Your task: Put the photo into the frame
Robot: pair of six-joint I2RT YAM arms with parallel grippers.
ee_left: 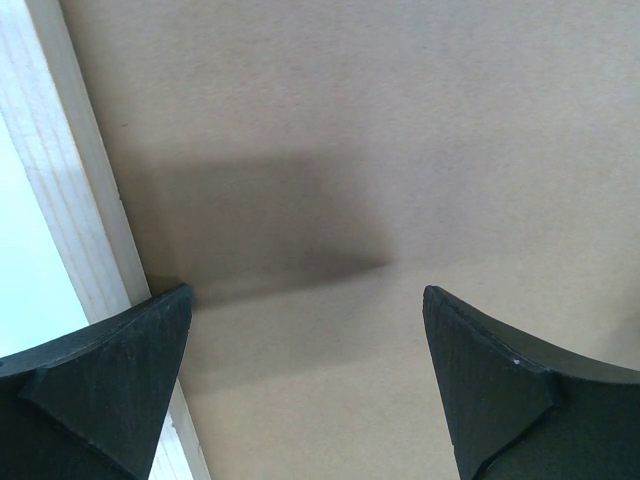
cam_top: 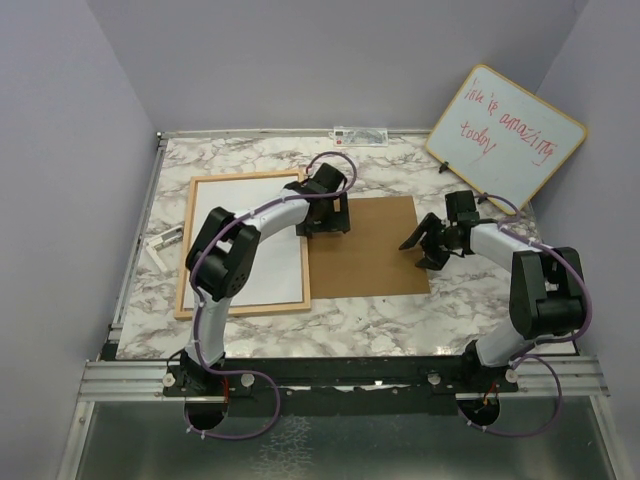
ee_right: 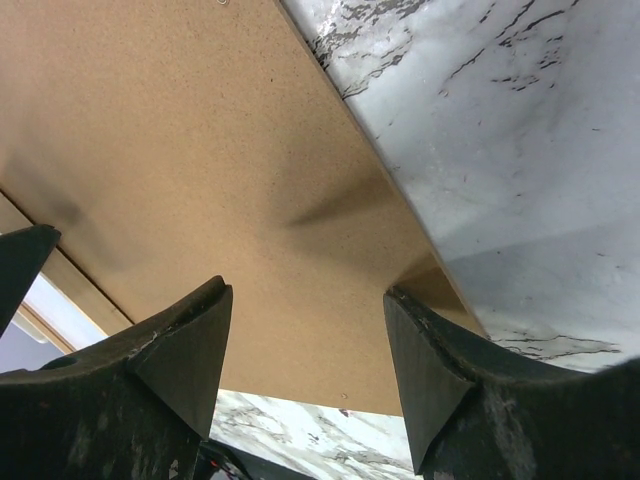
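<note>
The frame (cam_top: 184, 260) of light wood lies flat on the left of the table, its opening filled by a plain white surface (cam_top: 280, 270). No printed photo is in view. A brown backing board (cam_top: 370, 250) lies just right of the frame. My left gripper (cam_top: 325, 215) hovers open low over the board's left part (ee_left: 350, 150), beside the frame's wooden rail (ee_left: 70, 180); nothing is between its fingers (ee_left: 306, 292). My right gripper (cam_top: 418, 250) stands open over the board's right edge (ee_right: 180, 130), with nothing between its fingers (ee_right: 306, 290).
A wood-edged whiteboard (cam_top: 505, 135) with red writing leans at the back right. A small white object (cam_top: 165, 243) lies off the frame's left side. A thin label strip (cam_top: 360, 133) sits at the marble table's (cam_top: 400, 320) back edge. Walls close in on both sides.
</note>
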